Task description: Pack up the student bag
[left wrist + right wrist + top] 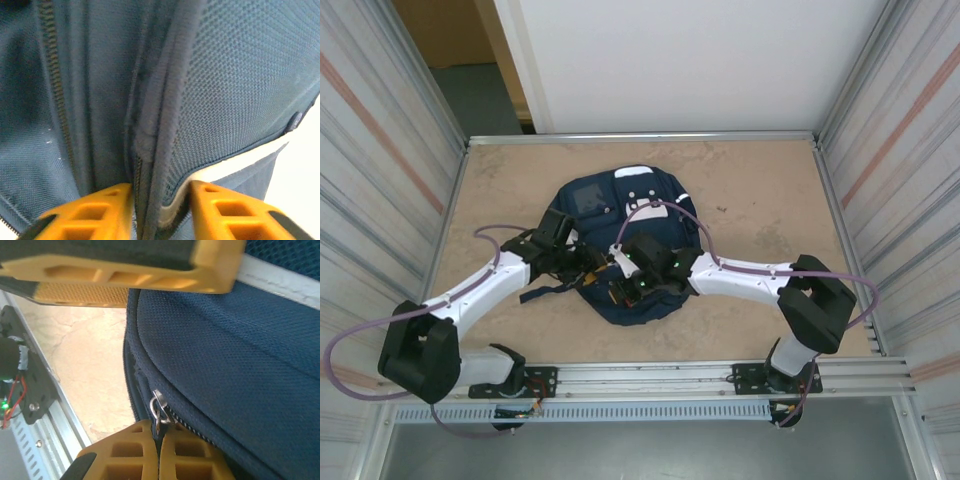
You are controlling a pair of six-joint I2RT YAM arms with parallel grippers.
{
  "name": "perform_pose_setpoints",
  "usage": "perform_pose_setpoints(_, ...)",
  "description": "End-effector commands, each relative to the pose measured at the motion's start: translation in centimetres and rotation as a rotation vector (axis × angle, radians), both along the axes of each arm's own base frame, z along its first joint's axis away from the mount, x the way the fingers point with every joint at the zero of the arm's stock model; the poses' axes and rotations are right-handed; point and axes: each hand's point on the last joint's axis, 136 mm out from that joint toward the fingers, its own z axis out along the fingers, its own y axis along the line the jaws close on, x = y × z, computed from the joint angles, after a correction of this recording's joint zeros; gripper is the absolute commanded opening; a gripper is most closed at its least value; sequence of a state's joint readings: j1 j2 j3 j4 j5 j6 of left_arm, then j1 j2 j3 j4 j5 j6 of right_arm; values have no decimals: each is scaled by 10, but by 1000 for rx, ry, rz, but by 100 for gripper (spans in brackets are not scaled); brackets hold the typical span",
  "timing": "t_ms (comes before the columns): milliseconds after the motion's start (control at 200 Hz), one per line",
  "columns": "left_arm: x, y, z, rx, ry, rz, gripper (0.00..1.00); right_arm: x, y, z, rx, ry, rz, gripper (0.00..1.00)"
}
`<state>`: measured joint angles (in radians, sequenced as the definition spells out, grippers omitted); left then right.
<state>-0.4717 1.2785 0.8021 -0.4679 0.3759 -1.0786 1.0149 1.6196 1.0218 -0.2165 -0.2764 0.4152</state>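
My right claw [159, 432] is clamped on the zipper pull [157, 407] at the student bag's [672, 225] 6 o'clock, my left claw [160, 195] pinches a seam fold [152, 125] near 8; a sideways tug could slip that thin ring free.

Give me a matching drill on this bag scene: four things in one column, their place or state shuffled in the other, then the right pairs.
Column one:
1. left tool
2. right tool
3. student bag
4. table

Column two:
A. tan surface under everything
B. shut on the zipper pull
C. navy, lying mid-table
D. pinching a fabric fold of the bag

Pairs: 1-D, 2-B, 3-C, 4-A
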Motion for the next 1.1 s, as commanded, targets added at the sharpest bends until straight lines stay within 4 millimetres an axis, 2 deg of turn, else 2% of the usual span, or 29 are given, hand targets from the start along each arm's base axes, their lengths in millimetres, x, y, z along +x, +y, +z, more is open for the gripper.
perform_pose_setpoints(0,20,10,15,67,-121,21,1,5,-7,6,-43,-26,-28,0)
perform_pose_setpoints(115,21,17,27,130,-174,-81,0,16,-46,-2,-176,-97,-70,0)
perform_pose_setpoints(170,19,20,27,135,-179,-118,0,26,-73,-8,-272,-137,-111,0)
perform_pose_setpoints(306,20,24,22,87,-155,-198,0,42,-126,-14,-397,-160,-229,0)
perform_pose_setpoints(391,23,34,12,135,-126,-264,0,54,-156,-20,-434,-160,-332,0)
perform_pose_setpoints(461,27,41,5,151,-89,-297,0,61,-176,-21,-453,-148,-407,0)
perform_pose_setpoints(501,32,44,4,152,-64,-292,0,62,-180,-21,-449,-141,-418,0)
perform_pose_setpoints(576,49,44,9,126,-57,-291,0,58,-174,-21,-420,-140,-389,0)
perform_pose_setpoints(636,66,46,15,108,-79,-285,1,53,-161,-20,-379,-123,-348,0)
perform_pose_setpoints(722,89,54,22,78,-86,-245,17,43,-133,-15,-315,-111,-282,0)
perform_pose_setpoints(812,96,62,35,70,-120,-229,29,31,-96,-6,-238,-118,-213,0)
perform_pose_setpoints(907,78,70,44,101,-152,-197,36,23,-59,2,-171,-125,-154,0)
perform_pose_setpoints(1092,4,80,43,93,-129,-173,46,8,-5,18,-76,-121,-55,0)
